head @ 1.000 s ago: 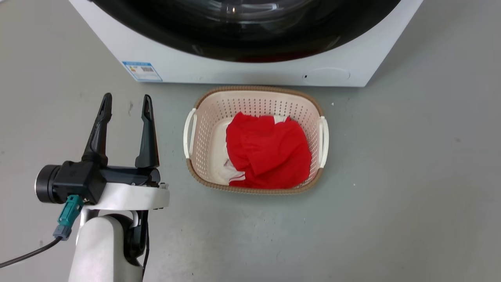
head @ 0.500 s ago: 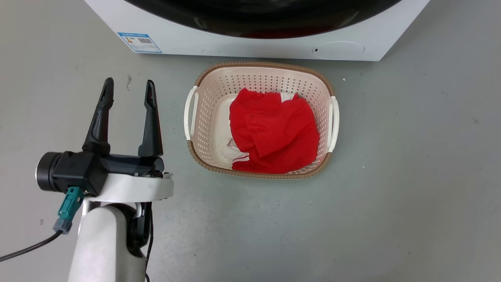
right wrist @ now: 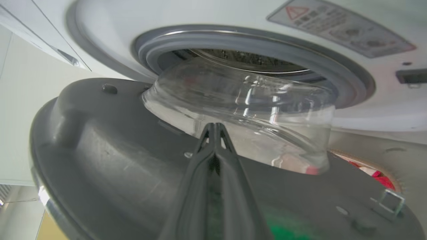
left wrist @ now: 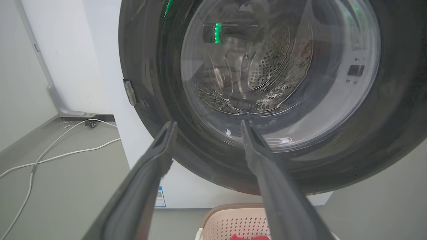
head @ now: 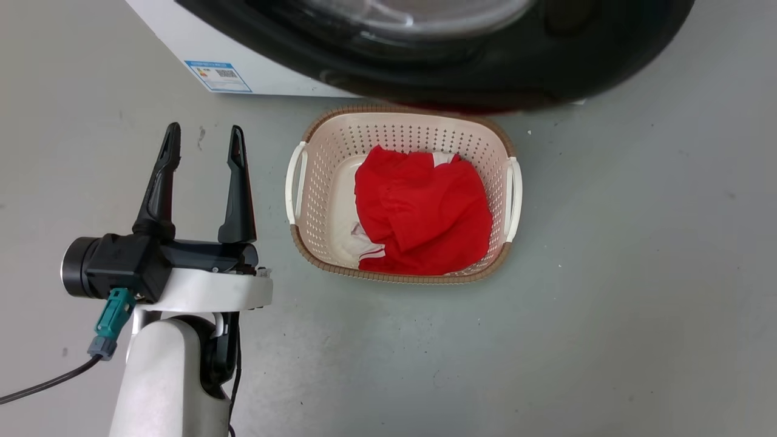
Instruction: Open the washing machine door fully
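Large round glossy black washing machine door (head: 485, 73) with a clear bulging glass bowl (right wrist: 240, 110) at its centre stands partly open, angled off the front of the big white front-loading washing machine (head: 176, 30). Right wrist view shows the door's grey inner face, with the bowl out in front of the grey rubber ring (right wrist: 150, 55) and the perforated steel drum (right wrist: 240, 58). In the head view the door's lower edge overhangs the machine's lower front. Blue sticker (head: 217, 75) sits low on the front, just beside the door's rim.
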